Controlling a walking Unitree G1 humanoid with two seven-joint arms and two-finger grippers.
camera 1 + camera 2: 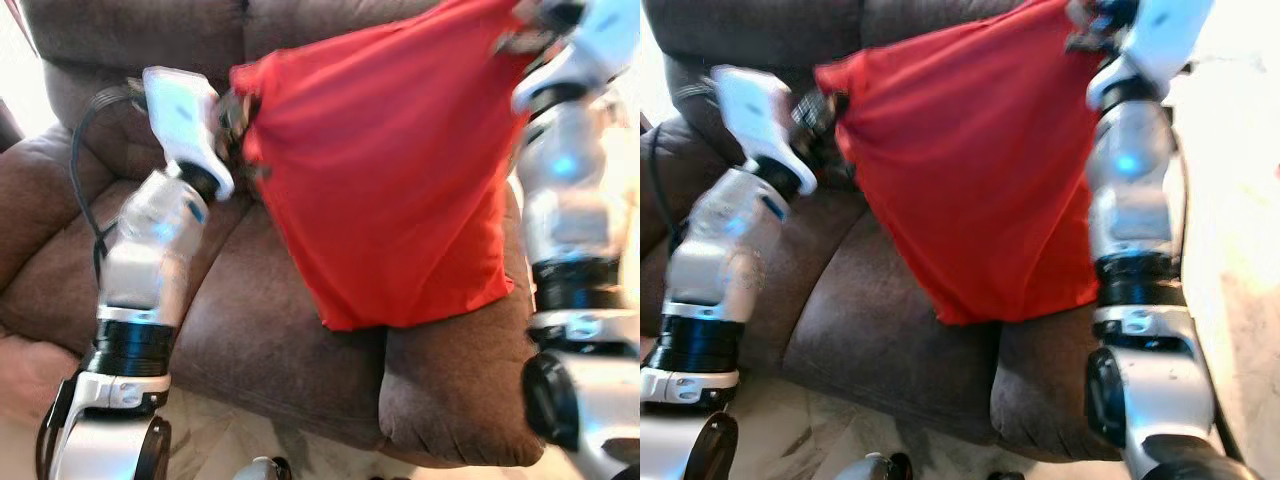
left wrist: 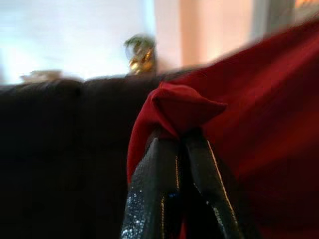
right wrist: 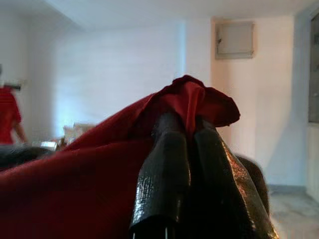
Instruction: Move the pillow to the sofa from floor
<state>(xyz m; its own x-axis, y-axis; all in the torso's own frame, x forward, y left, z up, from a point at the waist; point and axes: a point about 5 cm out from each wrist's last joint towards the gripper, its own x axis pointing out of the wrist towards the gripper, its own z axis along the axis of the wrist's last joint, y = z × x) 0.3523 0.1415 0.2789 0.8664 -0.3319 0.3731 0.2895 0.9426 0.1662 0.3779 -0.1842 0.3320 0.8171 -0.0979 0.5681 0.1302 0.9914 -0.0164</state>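
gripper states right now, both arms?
Left gripper: shut on a corner of the red pillow, above the sofa.
Right gripper: shut on the pillow's other top corner.

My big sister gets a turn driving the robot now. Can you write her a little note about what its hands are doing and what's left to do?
Left gripper: shut on one top corner of the red pillow.
Right gripper: shut on the other top corner.
Pillow: off the floor, hanging between both grippers in front of the brown sofa, its bottom edge just above or brushing the seat cushion; I can't tell which.
Done: pillow picked up and carried to the sofa.
Left: lower it onto the seat, open both grippers, pull the arms back.
The pictures are blurry, so go gently.
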